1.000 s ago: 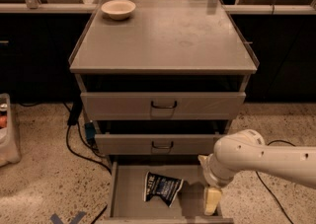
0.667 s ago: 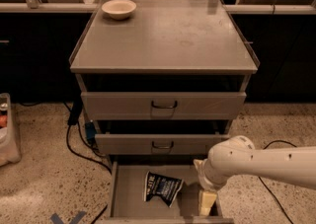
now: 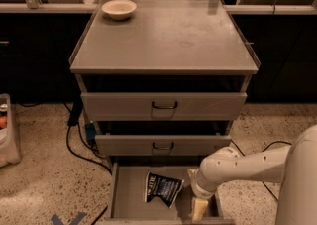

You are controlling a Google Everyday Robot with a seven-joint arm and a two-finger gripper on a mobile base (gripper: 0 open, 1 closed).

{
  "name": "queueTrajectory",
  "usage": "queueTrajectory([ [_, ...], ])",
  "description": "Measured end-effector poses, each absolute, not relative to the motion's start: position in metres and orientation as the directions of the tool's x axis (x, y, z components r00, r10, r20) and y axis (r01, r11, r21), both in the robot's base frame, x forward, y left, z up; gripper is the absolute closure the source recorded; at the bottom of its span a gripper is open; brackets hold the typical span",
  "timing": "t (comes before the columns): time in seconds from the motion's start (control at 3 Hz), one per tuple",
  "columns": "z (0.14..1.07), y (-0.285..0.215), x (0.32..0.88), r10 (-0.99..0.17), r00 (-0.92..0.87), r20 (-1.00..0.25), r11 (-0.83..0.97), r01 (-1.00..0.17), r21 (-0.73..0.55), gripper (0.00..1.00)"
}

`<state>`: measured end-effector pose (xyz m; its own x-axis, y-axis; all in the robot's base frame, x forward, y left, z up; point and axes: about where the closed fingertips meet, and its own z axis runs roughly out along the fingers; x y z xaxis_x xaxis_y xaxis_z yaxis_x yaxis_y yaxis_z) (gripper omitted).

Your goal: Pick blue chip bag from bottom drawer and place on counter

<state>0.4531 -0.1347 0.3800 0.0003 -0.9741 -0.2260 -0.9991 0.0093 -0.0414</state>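
The blue chip bag point(image 3: 162, 190) lies crumpled in the middle of the open bottom drawer point(image 3: 127, 196), white lettering facing up. My gripper point(image 3: 199, 208) reaches down into the drawer's right side, just to the right of the bag, at the end of the white arm point(image 3: 247, 167) coming in from the right. It holds nothing that I can see. The counter point(image 3: 168, 35) is the flat grey top of the cabinet above.
A white bowl point(image 3: 119, 8) sits at the counter's back left corner. The two upper drawers point(image 3: 163, 106) with dark handles overhang the bottom drawer's rear. Black cables point(image 3: 79, 140) and a bin point(image 3: 7, 130) lie on the floor to the left.
The arm has shifted left, bringing the gripper closer to the bag inside the drawer. The bag has not moved.
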Motion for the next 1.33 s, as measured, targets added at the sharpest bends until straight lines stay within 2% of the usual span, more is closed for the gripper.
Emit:
queueTrajectory([
  [0.67, 0.364, -0.125, 0.457, -0.974, 0.018, -0.228, -0.013, -1.0, -0.022, 0.0],
  [1.33, 0.317, -0.095, 0.478, -0.968, 0.066, -0.242, -0.071, -0.997, 0.01, 0.0],
])
